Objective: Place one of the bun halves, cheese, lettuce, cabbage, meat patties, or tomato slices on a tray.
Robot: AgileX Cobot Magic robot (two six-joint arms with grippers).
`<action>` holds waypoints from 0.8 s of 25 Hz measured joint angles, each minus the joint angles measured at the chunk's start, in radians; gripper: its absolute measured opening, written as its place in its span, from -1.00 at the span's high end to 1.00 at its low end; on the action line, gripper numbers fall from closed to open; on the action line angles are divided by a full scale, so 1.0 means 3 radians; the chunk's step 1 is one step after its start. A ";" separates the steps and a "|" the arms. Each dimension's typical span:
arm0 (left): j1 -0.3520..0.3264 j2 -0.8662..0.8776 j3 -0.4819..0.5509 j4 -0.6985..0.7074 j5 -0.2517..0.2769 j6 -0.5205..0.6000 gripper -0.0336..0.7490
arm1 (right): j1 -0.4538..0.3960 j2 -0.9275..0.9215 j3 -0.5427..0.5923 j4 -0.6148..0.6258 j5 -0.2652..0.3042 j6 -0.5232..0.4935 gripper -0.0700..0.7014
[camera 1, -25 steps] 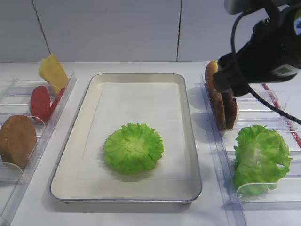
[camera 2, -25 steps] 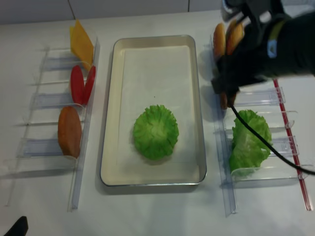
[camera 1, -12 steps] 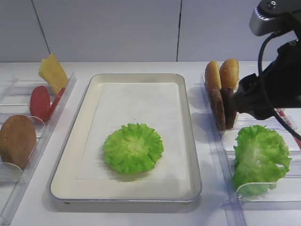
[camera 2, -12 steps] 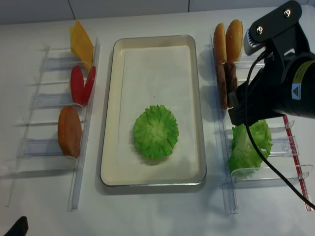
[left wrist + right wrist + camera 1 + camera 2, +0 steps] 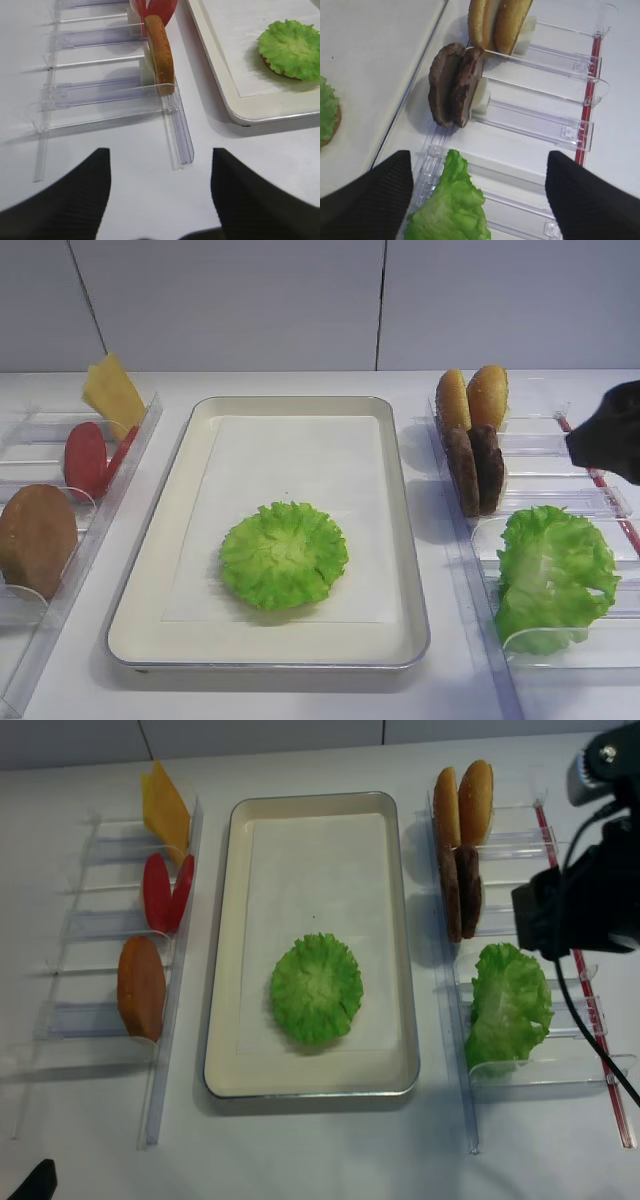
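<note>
The frilly lettuce [image 5: 284,554] lies on a round brown piece of food on the paper of the tray [image 5: 300,406], toward its front. My right gripper [image 5: 479,161] is open and empty above the right holder. The cabbage [image 5: 451,207] sits under its jaws, and the two meat patties [image 5: 452,85] and two bun halves [image 5: 497,22] stand just beyond. In the high view the right jaws are out of frame. My left gripper [image 5: 160,155] hangs open over bare table by the left holder's end. That holder has a bun half [image 5: 159,52], tomato slices [image 5: 165,892] and cheese [image 5: 165,808].
Clear plastic holders [image 5: 530,850] run along both long sides of the tray, the left one [image 5: 100,92] with open slots. A cable [image 5: 590,1040] trails from the right arm across the cabbage slot. A red strip [image 5: 587,100] lines the right holder's outer edge.
The right arm has pulled away from over the buns and patties, moving right and toward the front, now beside the cabbage. Its jaws stay open. The lettuce has not moved.
</note>
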 joint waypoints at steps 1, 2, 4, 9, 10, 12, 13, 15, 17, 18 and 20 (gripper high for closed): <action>0.0000 0.0000 0.0000 0.0000 0.0000 0.0000 -0.14 | -0.0067 -0.0103 0.0063 0.0092 0.0045 -0.0069 -0.61; 0.0000 0.0000 0.0000 0.0000 0.0000 0.0000 -0.14 | -0.0153 -0.0229 0.0128 0.0152 0.0099 -0.0107 -0.61; 0.0000 0.0000 0.0000 0.0000 0.0000 0.0000 -0.14 | -0.0290 -0.0429 0.0262 0.0213 0.0201 -0.0134 -0.61; 0.0000 0.0000 0.0000 0.0000 0.0000 0.0000 -0.14 | -0.0667 -0.1073 0.0549 0.0326 0.0564 -0.0357 -0.61; 0.0000 0.0000 0.0000 0.0000 0.0000 0.0000 -0.14 | -0.0709 -0.1205 0.0584 0.0343 0.0657 -0.0384 -0.61; 0.0000 0.0000 0.0000 0.0000 0.0000 0.0000 -0.14 | -0.0743 -0.1437 0.0625 0.0367 0.0820 -0.0399 -0.61; 0.0000 0.0000 0.0000 0.0000 0.0000 0.0000 -0.14 | -0.0756 -0.1553 0.0625 0.0371 0.0918 -0.0401 -0.61; 0.0000 0.0000 0.0000 0.0000 0.0000 0.0000 -0.14 | -0.0756 -0.1759 0.0625 0.0362 0.1101 -0.0401 -0.61; 0.0000 0.0000 0.0000 0.0000 0.0000 0.0000 -0.14 | -0.0756 -0.1986 0.0625 0.0299 0.1315 -0.0315 -0.61; 0.0000 0.0000 0.0000 0.0000 0.0000 0.0000 -0.14 | -0.0756 -0.2085 0.0625 0.0249 0.1396 -0.0297 -0.61; 0.0000 0.0000 0.0000 0.0000 0.0000 0.0000 -0.14 | -0.0756 -0.2331 0.0625 0.0185 0.1553 -0.0238 -0.60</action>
